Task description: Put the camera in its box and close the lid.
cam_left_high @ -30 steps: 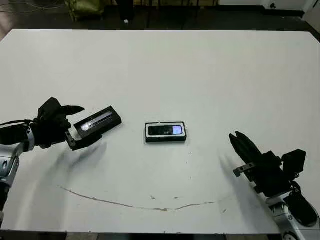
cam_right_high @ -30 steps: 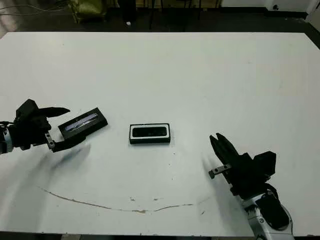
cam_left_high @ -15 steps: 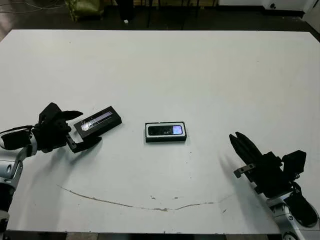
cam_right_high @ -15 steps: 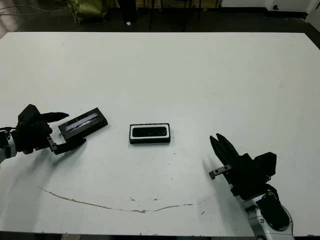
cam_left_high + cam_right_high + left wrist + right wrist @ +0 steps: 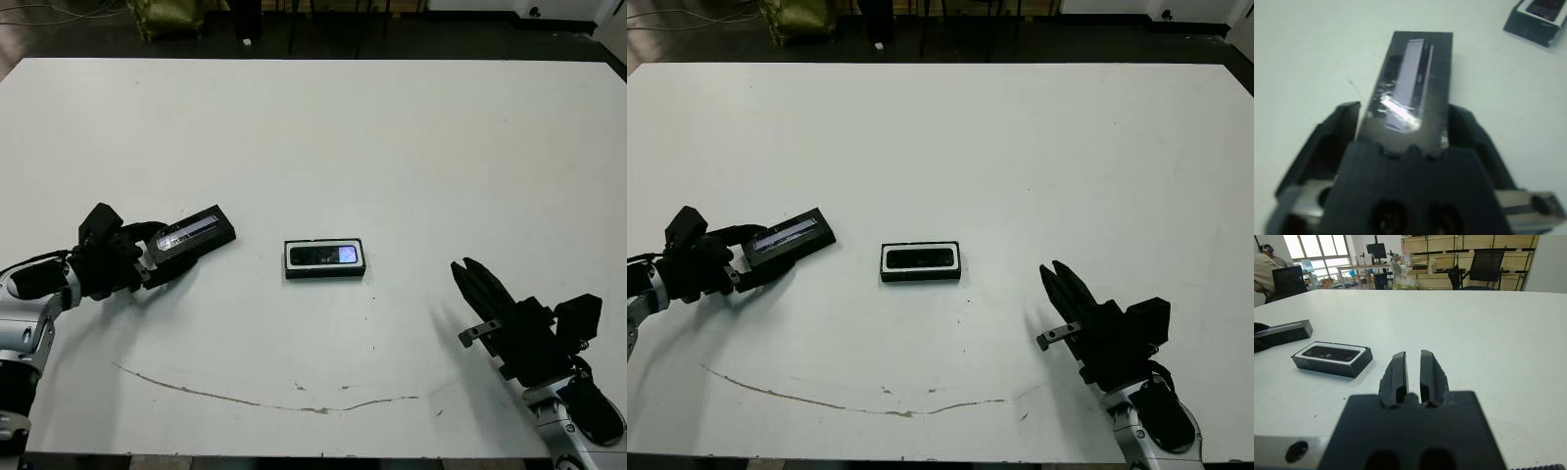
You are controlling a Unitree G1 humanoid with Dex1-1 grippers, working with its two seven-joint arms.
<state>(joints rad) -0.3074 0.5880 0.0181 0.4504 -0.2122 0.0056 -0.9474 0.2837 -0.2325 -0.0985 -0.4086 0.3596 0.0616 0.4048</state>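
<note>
Fingers of the left gripper [image 5: 149, 257] are closing on the near end of the lid [image 5: 195, 233], one on each long side; the wrist view is showing black pads flanking it, though blur is making it hard to tell how firmly they are touching, and the gripper body is hiding the lid's rear edge. The lid is lying on the left part of the white table [image 5: 392, 137], its glossy strip facing up, angled toward the table's middle. To its right, apart from it with bare surface between, the box [image 5: 324, 258] is sitting at the table's centre with the camera [image 5: 324, 256] lying inside, its small lilac screen patch showing; the white lining is framing it. A thin brown scuff line [image 5: 265, 401] is running along the near edge. Farther right, well away from the box, the right gripper [image 5: 470, 279] is hovering low near the front edge with its fingers [image 5: 1399, 374] nearly together, gripping nothing. Wide open tabletop is stretching behind everything.
</note>
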